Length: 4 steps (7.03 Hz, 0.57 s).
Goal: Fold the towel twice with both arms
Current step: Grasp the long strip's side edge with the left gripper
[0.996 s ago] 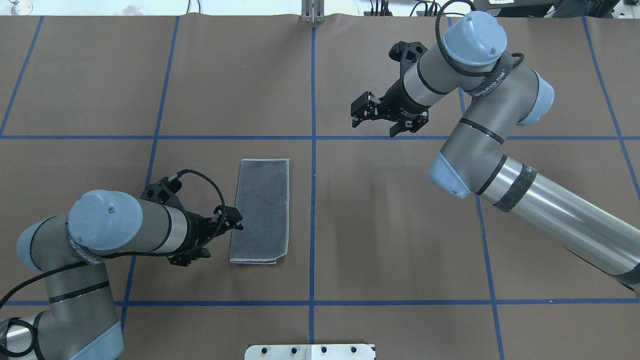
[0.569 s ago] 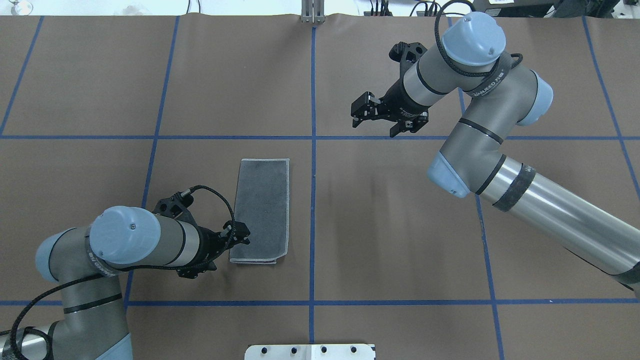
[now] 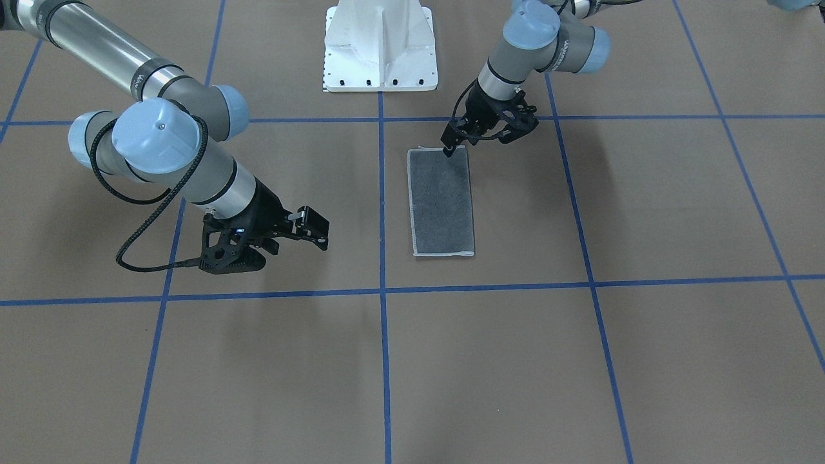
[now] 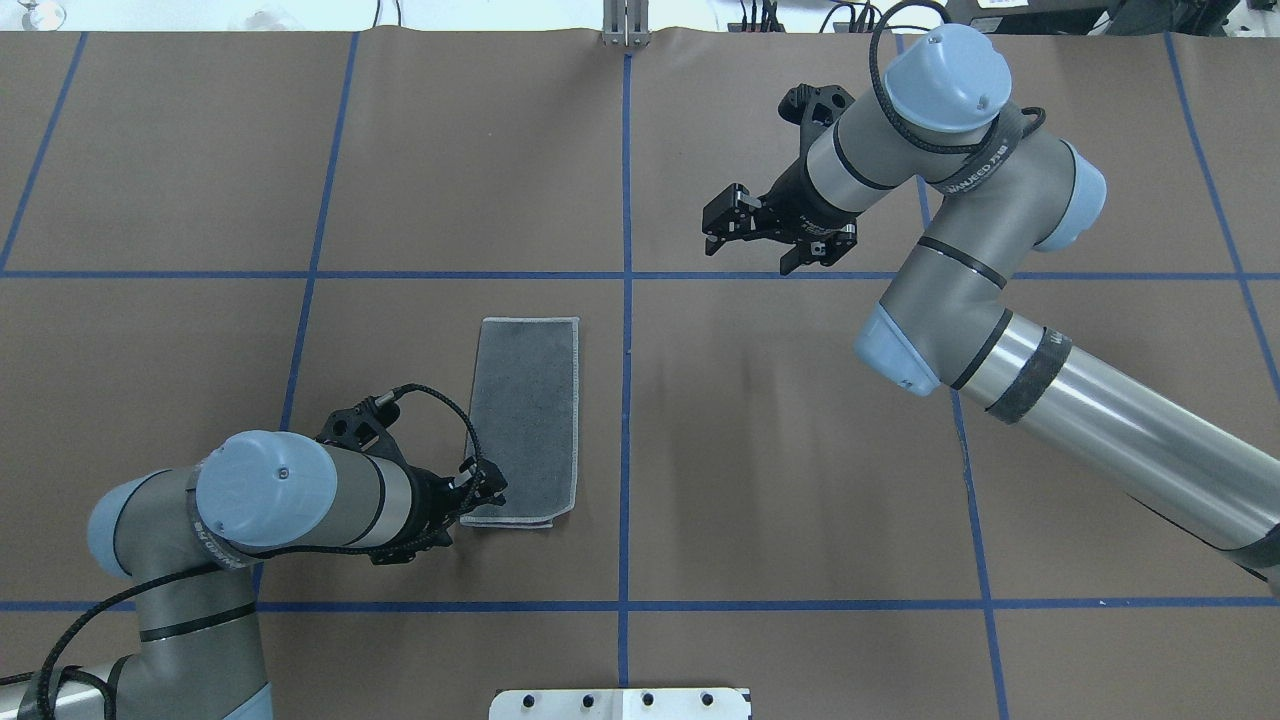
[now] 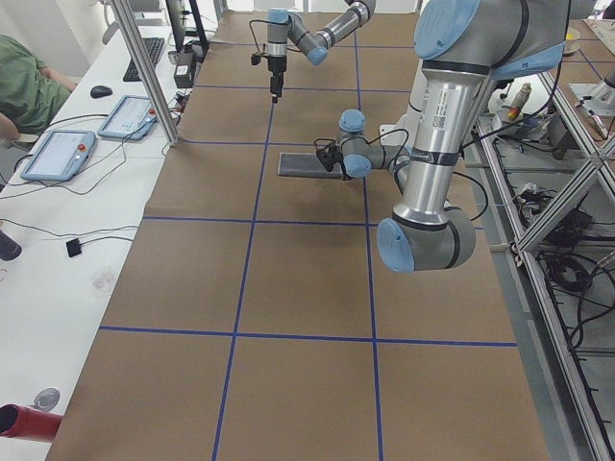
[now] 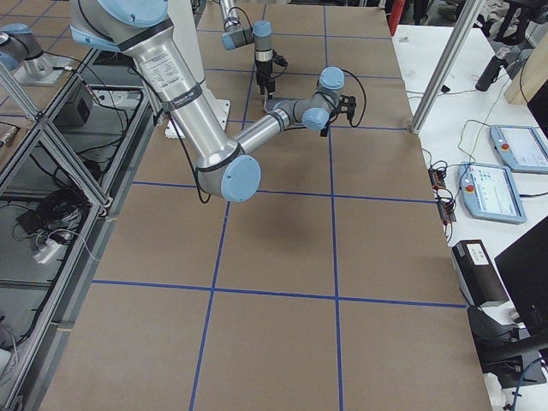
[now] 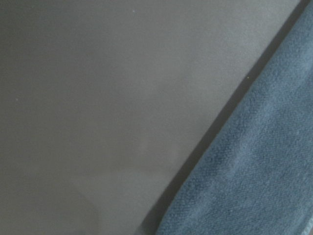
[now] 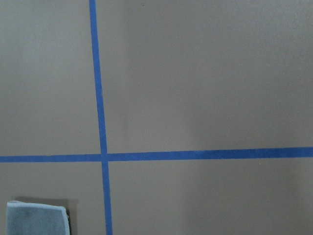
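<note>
1. Across the brown table [image 4: 800,450], marked with blue grid lines [image 4: 627,400], the towel [image 4: 530,420] sits on the robot's-left half, just beside the centre line.
2. My right arm [image 4: 1050,400] hangs over the far side, well apart from the towel.
3. My left arm [image 4: 300,495] is much nearer, reaching in from the towel's left.
4. Towel is folded once, dark grey up, a long strip with its long axis running away from the robot. I judge the second fold goes end to end along it.
5. On the right gripper [image 4: 748,245] the jaws look spread and hold nothing.
6. My left gripper [image 4: 487,490] is at the towel's near-left corner, and the strip stretches away from it. It is spread, not pinching.
</note>
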Available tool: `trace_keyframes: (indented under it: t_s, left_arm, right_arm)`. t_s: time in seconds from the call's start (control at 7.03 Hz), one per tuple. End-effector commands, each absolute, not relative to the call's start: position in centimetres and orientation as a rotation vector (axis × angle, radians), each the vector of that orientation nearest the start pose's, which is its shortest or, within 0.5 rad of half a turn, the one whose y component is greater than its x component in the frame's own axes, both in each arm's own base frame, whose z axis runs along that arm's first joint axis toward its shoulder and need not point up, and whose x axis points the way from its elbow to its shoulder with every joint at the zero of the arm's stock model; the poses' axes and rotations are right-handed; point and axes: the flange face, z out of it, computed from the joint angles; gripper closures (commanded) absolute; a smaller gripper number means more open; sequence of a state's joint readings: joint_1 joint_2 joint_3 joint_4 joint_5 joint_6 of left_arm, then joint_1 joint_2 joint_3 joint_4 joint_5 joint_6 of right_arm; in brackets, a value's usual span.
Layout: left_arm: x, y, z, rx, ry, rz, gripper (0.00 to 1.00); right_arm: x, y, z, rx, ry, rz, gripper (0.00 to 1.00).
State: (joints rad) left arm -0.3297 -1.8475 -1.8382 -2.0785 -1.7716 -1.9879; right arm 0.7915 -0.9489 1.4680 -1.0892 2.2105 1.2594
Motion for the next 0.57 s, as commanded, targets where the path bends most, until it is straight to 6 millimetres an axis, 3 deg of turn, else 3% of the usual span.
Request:
trace_keyframes:
  t_s: [0.0, 0.28, 0.43]
  left_arm:
    - [52.38, -29.76, 33.08, -0.229, 1.050, -0.567, 0.27]
    - [52.75, -29.88, 33.13, -0.227, 1.048, -0.565, 0.37]
    - [52.75, -29.87, 33.12, -0.229, 1.047, -0.564, 0.51]
  right_arm:
    - [-44.59, -55.65, 27.19, 0.009, -1.124, 0.107, 0.00]
    - [-44.63, -55.69, 27.44, 0.007, -1.121, 0.107, 0.00]
    - [-44.71, -55.77, 27.52, 0.006, -1.120, 0.108, 0.00]
